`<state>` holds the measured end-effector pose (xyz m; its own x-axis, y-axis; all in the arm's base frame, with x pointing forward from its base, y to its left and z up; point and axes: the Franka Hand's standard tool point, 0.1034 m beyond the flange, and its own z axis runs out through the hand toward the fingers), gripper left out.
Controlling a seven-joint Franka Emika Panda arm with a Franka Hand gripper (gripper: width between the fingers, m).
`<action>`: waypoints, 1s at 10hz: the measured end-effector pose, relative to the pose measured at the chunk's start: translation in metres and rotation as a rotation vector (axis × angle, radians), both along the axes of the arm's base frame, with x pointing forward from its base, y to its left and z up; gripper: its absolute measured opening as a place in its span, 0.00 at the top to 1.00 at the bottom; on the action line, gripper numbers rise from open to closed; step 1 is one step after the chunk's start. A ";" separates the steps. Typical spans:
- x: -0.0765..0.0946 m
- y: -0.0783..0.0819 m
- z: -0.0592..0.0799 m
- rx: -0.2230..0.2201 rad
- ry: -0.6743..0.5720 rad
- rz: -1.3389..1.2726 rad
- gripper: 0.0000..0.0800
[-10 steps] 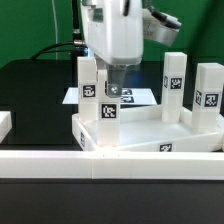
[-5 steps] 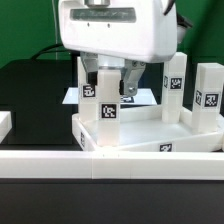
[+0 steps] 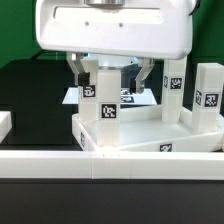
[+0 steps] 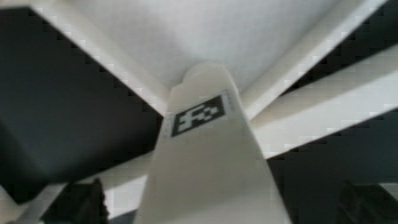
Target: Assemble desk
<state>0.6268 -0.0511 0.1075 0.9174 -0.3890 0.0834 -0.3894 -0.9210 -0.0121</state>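
The white desk tabletop [image 3: 150, 133] lies in the middle with several short tagged legs standing upright in it. My gripper [image 3: 112, 72] hangs over the front left legs. Its dark fingers [image 3: 78, 68] are spread wide. One tagged leg [image 3: 108, 98] stands between and below them, and another leg [image 3: 88, 82] is close behind it. In the wrist view the same leg [image 4: 210, 150] rises between the two fingertips [image 4: 71, 205] without touching them; my gripper [image 4: 222, 212] is open. Two more legs [image 3: 175, 85] stand at the exterior view's right.
A long white rail [image 3: 110, 163] runs across the front. The marker board [image 3: 140, 97] lies flat behind the tabletop. A small white block [image 3: 4, 123] sits at the exterior view's left edge. The table is black, with a green backdrop behind.
The hand has turned about its vertical axis, from narrow side to broad side. The fingers, close by the front leg's top before, now stand wide apart on either side of it.
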 end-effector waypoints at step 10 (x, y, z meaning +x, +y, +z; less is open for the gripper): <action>-0.001 -0.001 -0.002 -0.040 0.013 0.332 0.64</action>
<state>0.6254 -0.0521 0.1056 0.9946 -0.0656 0.0799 -0.0681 -0.9972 0.0292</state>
